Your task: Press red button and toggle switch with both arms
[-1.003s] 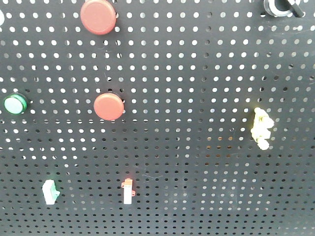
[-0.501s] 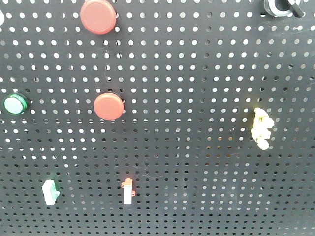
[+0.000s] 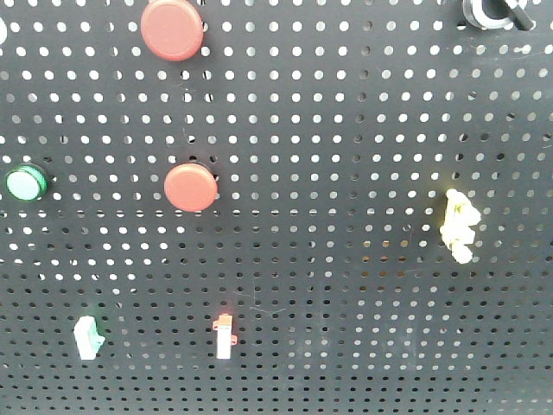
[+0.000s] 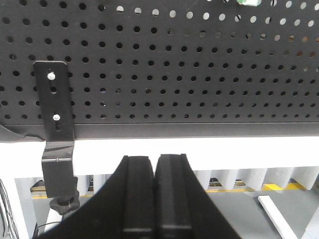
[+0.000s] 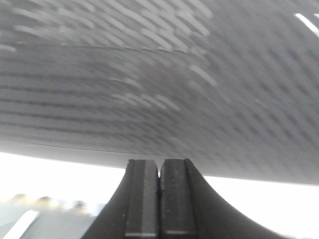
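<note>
In the front view two red buttons sit on the black pegboard [image 3: 363,130]: a larger red button [image 3: 173,28] at the top edge and a smaller red button [image 3: 190,187] below it. The toggle switch [image 3: 492,12] is cut off at the top right corner, its black lever pointing right. Neither arm shows in this view. In the left wrist view my left gripper [image 4: 154,158] is shut and empty, below the pegboard's lower edge [image 4: 189,129]. My right gripper [image 5: 159,162] is also shut and empty, under the blurred pegboard [image 5: 159,74].
A green button [image 3: 24,183] sits at the left edge and a yellow clip [image 3: 458,225] at the right. Two white tabs, green-tipped [image 3: 86,337] and red-tipped [image 3: 225,335], are low on the board. A black bracket [image 4: 56,114] hangs off the board's lower left.
</note>
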{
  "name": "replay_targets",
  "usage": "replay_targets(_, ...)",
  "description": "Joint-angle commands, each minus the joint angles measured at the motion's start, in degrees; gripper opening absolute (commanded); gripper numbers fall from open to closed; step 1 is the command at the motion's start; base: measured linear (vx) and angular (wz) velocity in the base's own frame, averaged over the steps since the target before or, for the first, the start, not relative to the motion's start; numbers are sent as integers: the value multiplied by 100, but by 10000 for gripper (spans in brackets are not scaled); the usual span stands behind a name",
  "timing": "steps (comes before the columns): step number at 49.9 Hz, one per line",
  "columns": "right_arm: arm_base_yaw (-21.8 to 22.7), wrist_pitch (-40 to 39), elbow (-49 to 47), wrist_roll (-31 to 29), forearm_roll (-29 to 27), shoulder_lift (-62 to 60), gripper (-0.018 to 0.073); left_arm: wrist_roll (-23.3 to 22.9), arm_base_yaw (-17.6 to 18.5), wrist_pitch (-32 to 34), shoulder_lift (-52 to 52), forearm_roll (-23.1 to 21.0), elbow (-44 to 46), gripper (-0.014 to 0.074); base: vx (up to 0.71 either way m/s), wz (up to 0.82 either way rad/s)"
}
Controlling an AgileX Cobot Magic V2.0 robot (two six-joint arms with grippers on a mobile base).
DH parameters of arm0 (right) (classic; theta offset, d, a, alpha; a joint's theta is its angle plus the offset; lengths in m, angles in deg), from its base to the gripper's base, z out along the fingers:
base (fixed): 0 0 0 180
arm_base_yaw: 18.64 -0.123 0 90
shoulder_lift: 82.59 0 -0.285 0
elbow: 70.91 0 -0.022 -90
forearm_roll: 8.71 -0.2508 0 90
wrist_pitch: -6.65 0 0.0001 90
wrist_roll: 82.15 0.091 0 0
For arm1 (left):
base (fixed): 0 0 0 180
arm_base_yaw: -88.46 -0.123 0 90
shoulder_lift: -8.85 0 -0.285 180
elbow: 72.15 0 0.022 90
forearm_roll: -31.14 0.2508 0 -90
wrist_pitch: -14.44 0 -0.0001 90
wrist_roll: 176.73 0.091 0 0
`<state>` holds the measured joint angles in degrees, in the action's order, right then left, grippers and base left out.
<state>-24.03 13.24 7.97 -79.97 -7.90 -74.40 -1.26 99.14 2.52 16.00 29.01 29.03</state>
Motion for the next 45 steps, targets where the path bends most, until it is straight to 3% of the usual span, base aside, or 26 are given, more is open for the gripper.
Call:
replay_targets(1, 284, -492, 71, 237, 82, -27, -3, -50, -15, 441, -99, -58, -195, 2, 0, 0)
replay_targets(9, 513, -471, 71, 281, 85, -199, -3, -50, -15, 441, -99, -58, -195, 2, 0, 0)
replay_targets(45, 500, -448, 76, 276, 85, -198, -3, -50, -15, 441, -99, -58, -195, 2, 0, 0)
